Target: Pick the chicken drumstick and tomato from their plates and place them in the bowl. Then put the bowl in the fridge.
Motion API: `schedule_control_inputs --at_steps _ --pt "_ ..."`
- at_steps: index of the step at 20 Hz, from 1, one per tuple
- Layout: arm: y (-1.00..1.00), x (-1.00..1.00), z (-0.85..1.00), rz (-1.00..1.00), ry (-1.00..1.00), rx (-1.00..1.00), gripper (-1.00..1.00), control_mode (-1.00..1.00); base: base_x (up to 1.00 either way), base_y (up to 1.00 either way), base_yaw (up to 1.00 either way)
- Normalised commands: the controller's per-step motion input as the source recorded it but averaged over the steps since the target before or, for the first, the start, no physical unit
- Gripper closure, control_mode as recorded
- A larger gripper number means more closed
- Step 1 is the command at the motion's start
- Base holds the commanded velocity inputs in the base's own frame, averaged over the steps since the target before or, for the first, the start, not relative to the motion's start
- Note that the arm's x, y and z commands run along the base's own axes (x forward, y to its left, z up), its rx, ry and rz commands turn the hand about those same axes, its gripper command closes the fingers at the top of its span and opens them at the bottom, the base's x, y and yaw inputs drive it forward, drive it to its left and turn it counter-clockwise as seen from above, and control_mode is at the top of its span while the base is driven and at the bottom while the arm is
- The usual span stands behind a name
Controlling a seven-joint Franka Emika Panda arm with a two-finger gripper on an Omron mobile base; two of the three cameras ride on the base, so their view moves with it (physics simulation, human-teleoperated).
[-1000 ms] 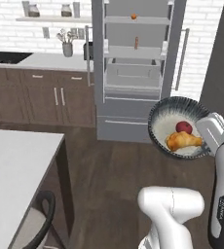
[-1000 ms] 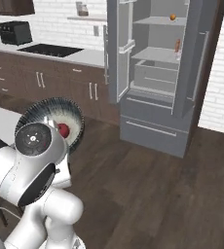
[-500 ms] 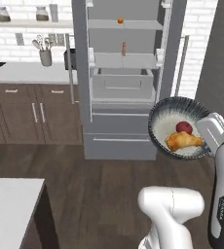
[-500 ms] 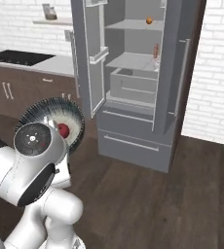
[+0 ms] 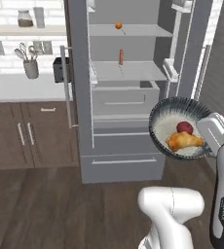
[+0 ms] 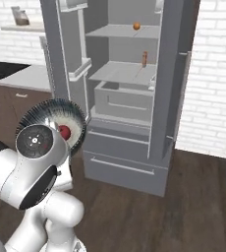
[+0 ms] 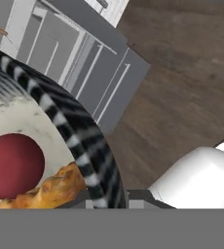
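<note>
The dark speckled bowl (image 5: 158, 115) hangs in the air in front of the open fridge (image 5: 119, 101), tipped toward the left base camera. The tomato (image 5: 184, 127) and the chicken drumstick (image 5: 183, 141) lie together on its pale inside. My gripper (image 5: 205, 138) is shut on the bowl's right rim. In the right base view the bowl (image 6: 56, 105) and tomato (image 6: 64, 131) peek out from behind my arm, left of the fridge (image 6: 125, 101). The hand view puts the gripper (image 7: 111, 197) on the striped rim of the bowl (image 7: 80, 131), beside the tomato (image 7: 14, 165) and drumstick (image 7: 50, 187). The plates are out of view.
Both fridge doors stand wide open. An orange ball (image 5: 118, 25) lies on the top shelf and a small reddish item (image 5: 121, 56) stands on the shelf below. A counter with a utensil holder (image 5: 30, 68) runs along the left over dark cabinets. Dark wood floor (image 5: 46, 209) lies before the fridge.
The whole scene has shifted: the base has moved, so the fridge now stands closer and straight ahead. The bowl keeps its place in my grip with both foods inside.
</note>
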Motion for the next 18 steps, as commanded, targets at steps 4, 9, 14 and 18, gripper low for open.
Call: schedule_control_inputs --at_steps 4,9,14,18 --pt "0.00 0.00 0.00 0.00 0.00 0.00 1.00 1.00 1.00 0.73 -0.28" --pt "0.00 0.00 0.00 0.00 0.00 0.00 1.00 1.00 0.93 0.10 -0.28" --pt "0.00 0.00 0.00 0.00 0.00 0.00 1.00 1.00 0.67 -0.24 -0.12" --pt "0.00 0.00 0.00 0.00 0.00 0.00 1.00 1.00 0.78 0.00 -0.04"
